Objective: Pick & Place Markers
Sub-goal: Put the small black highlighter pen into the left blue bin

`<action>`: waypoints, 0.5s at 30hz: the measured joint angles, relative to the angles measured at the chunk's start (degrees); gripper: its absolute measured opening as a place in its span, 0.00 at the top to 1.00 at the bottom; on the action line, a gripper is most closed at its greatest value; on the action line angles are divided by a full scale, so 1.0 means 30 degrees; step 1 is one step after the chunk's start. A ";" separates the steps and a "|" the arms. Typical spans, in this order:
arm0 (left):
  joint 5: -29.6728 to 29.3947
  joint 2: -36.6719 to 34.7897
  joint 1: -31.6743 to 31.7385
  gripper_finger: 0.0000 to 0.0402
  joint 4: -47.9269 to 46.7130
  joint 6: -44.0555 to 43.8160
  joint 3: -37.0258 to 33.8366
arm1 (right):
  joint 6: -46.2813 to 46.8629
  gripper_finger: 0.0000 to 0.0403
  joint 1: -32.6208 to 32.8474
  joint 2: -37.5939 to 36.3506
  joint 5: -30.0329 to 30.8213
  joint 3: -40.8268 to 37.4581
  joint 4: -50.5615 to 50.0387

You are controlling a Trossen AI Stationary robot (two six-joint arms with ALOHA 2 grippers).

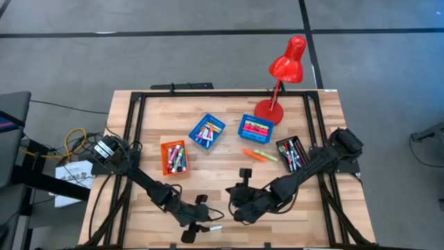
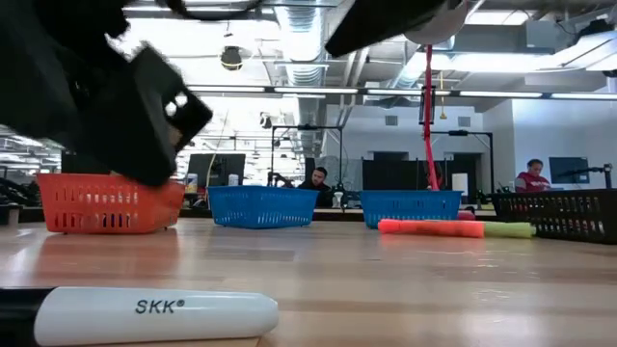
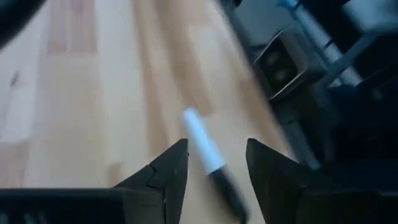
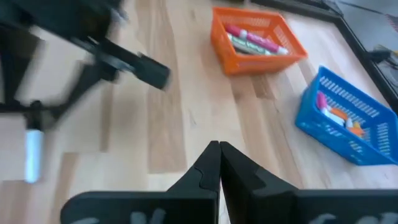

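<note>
A white marker with a black cap (image 3: 200, 142) lies flat on the wood near the table's near edge, also seen in the high view (image 1: 215, 226) and the low view (image 2: 159, 313). My left gripper (image 3: 216, 144) is open just above it, one finger on either side of the black end, apart from it. My right gripper (image 4: 219, 152) is shut and hovers close by (image 1: 239, 210), holding nothing. An orange marker (image 1: 253, 154) and a green marker (image 1: 267, 157) lie loose mid-table. More markers fill the trays.
An orange tray (image 1: 175, 157), two blue trays (image 1: 207, 132) (image 1: 255, 128) and a black tray (image 1: 292, 153) stand across the table's middle. A red desk lamp (image 1: 277, 83) stands at the far edge. Bare wood lies between the trays and the near edge.
</note>
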 joint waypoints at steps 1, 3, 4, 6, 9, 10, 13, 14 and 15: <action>-0.0101 0.0086 -0.0034 0.60 0.0425 0.0048 0.0029 | 0.0034 1.00 -0.0046 0.0056 0.0036 -0.0008 -0.0167; -0.0205 0.0417 -0.0090 0.60 0.0655 0.0023 0.0036 | -0.0042 1.00 -0.0147 0.0164 0.0007 -0.0146 -0.0306; -0.0225 0.0737 -0.0106 0.60 0.0767 -0.0046 0.0035 | 0.0020 1.00 -0.0284 0.0306 0.0015 -0.0182 -0.0110; -0.0269 0.1399 -0.0104 0.60 0.1372 -0.0042 -0.0009 | 0.0099 1.00 -0.0346 0.0387 0.0092 -0.0467 -0.0426; 0.0050 0.2223 -0.0233 0.60 0.2349 -0.0054 0.0000 | 0.0382 1.00 -0.0367 0.0359 0.0080 -0.0811 0.0054; 0.0075 0.2448 -0.0246 0.60 0.2490 -0.0074 0.0005 | 0.0612 1.00 -0.0351 0.0357 0.0095 -0.0948 -0.0073; 0.0036 0.2675 -0.0196 0.60 0.2697 -0.0092 0.0036 | 0.0734 1.00 -0.0311 0.0401 0.0040 -0.1026 -0.0406; 0.0022 0.2709 -0.0164 0.60 0.2705 -0.0067 0.0050 | 0.0728 1.00 -0.0274 0.0386 0.0074 -0.1007 -0.0389; 0.0051 0.2709 -0.0127 0.60 0.2702 0.0068 0.0050 | 0.0657 1.00 -0.0238 0.0386 0.0083 -0.0991 -0.0360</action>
